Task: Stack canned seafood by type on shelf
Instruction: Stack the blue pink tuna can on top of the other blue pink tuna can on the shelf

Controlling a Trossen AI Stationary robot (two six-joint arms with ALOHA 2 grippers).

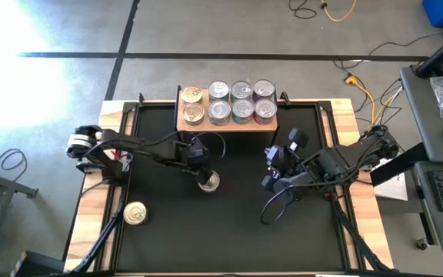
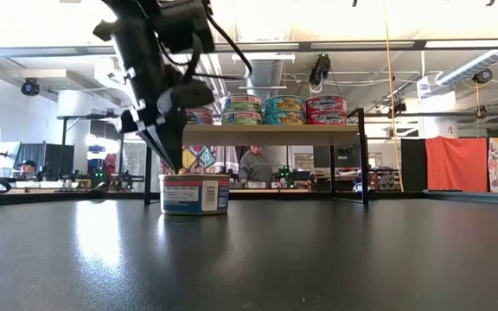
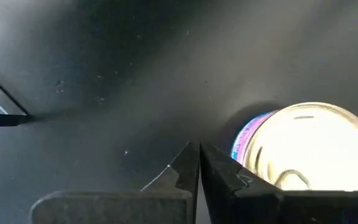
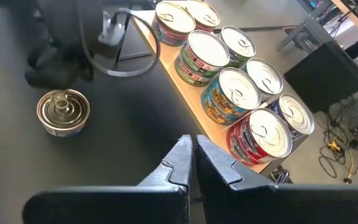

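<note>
1. The canned seafood sits mostly on the shelf (image 1: 227, 123), a low light-wood platform at the far edge of the black bench (image 1: 229, 223).
2. From above, eight tin tops show on the shelf in two rows: two gold-lidded tins (image 1: 192, 105) at its left end and six silver-lidded tins (image 1: 241, 101) filling the rest.
3. The low view shows the shelf tins standing two high, with green, teal and red labels. The right wrist view shows the same grouping, with a red-labelled stack (image 4: 261, 137) at one end.
4. One silver-lidded tin with a blue and white label (image 2: 194, 193) stands alone on the bench, in front of the shelf and well apart from it.
5. The left claw (image 2: 173, 164) is directly over that tin, its fingers clenched together with nothing between them. The tips point down at the tin's lid; I cannot tell whether they touch it.
6. In the left wrist view the shut fingers (image 3: 185, 171) lie just beside the tin's bright lid (image 3: 309, 146).
7. A gold-lidded tin (image 1: 134, 213) lies apart near the bench's front-left side.
8. The right claw (image 4: 193, 155) waits over the right half of the bench, clenched and empty, facing the shelf.
</note>
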